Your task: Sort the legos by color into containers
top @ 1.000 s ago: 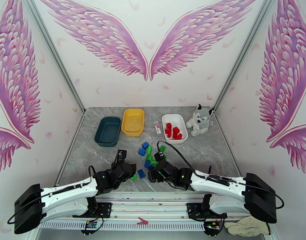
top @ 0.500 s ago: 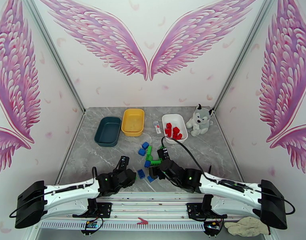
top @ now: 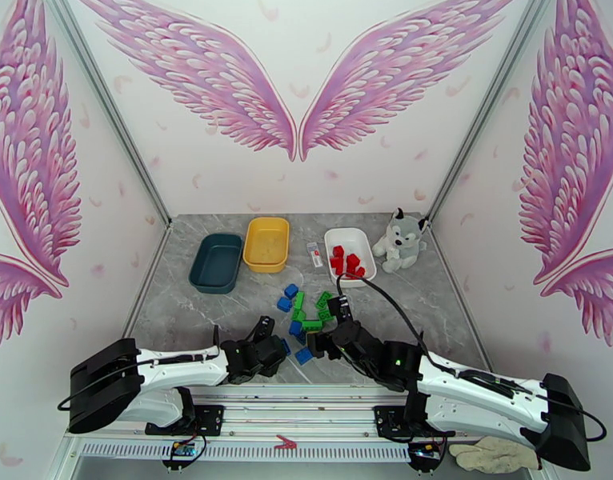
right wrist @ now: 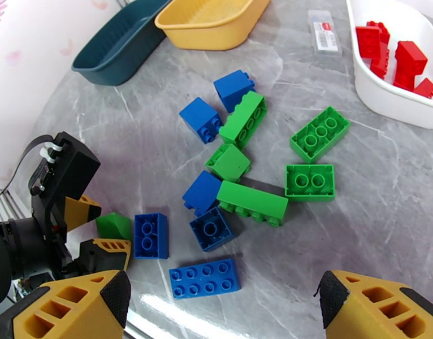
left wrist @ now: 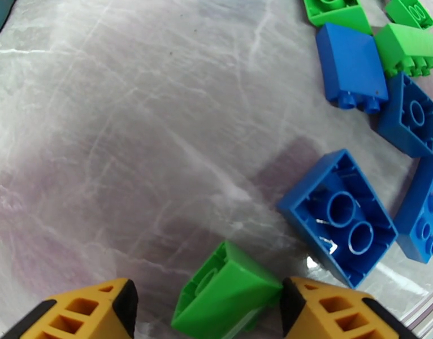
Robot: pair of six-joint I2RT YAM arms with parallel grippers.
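Note:
Blue and green legos [right wrist: 233, 165] lie in a loose cluster mid-table [top: 306, 314]. One small green brick [left wrist: 228, 298] sits on the table between the fingers of my left gripper [left wrist: 205, 300], touching the right finger, with a gap to the left one; the gripper is open. The right wrist view shows that gripper [right wrist: 103, 228] at the left, straddling the same green brick [right wrist: 113, 226]. My right gripper [right wrist: 223, 298] hangs wide open above the cluster's near edge, holding nothing. The teal tray [right wrist: 117, 43] and yellow tray [right wrist: 208, 21] are bare inside. The white tray [right wrist: 397, 100] holds red bricks [right wrist: 394, 55].
A small white-and-red tube item [right wrist: 324, 38] lies between the yellow and white trays. A plush husky [top: 399, 240] sits at the back right. Blue bricks [left wrist: 338, 218] lie just right of my left gripper. Both grippers [top: 274, 347] [top: 326, 339] are close together near the table's front edge.
My left gripper has swung right and lowered around the lone green brick. The right arm has shifted slightly right at the pile's near edge.

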